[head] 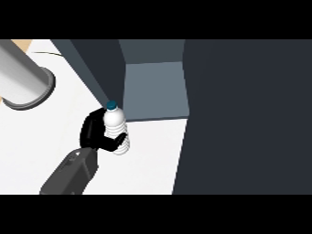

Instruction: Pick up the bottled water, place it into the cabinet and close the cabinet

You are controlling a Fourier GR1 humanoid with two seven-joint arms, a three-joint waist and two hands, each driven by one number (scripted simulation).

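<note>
Item, transfer step: we are carrying the bottle [115, 130], grasped in our curled left hand [94, 132], just at the cabinet [155, 89] mouth, cap toward twelve o'clock; likely next, easing it inside, releasing, then closing the door [253, 114].

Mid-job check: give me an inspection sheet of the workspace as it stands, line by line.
Surface: white counter, with a tan strip along its left edge.
Job's things: bottled water, upright with a blue cap, just in front of the open cabinet; dark cabinet door stands open at the right.
Clutter: nothing seen.
Hands: one hand, fingers curled round the bottle; which hand it is cannot be told. No other hand in view.
Cables: nothing seen.
Surroundings: grey cylinder at upper left.
</note>
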